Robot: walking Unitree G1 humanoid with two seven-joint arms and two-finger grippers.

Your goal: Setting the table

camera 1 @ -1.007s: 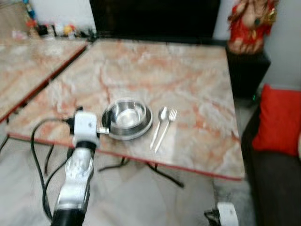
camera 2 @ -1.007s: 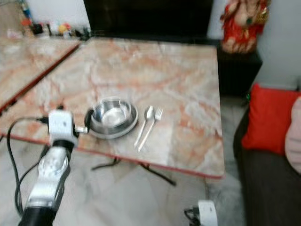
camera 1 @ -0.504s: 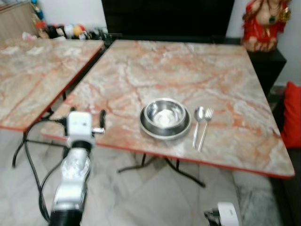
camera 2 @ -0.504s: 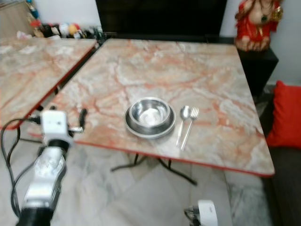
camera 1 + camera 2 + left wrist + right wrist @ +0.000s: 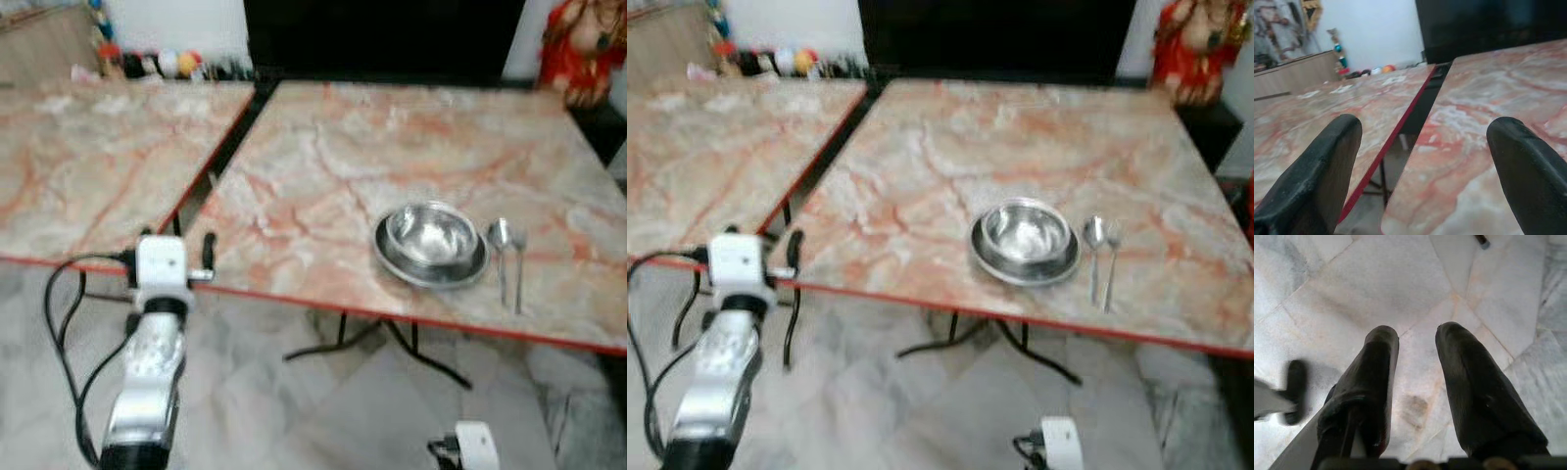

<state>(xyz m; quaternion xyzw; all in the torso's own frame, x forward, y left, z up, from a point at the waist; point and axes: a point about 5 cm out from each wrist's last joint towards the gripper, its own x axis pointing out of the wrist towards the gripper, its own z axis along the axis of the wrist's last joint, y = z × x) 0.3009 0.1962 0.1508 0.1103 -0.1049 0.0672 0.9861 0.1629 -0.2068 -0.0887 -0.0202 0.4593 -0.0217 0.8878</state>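
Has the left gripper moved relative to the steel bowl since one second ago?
Yes. The left gripper drew away leftward from the steel bowl, along the marble table's near edge.

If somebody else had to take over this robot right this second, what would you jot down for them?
Left claw: open, empty, raised at the near corner of the marble table.
Right claw: holds nothing, hanging down over the floor.
On the table near its front edge: steel bowl sitting in a steel plate, with spoon and fork lying just right of them.
Done: one place laid.
Left: nothing else for the table shows; check whether more settings are wanted.
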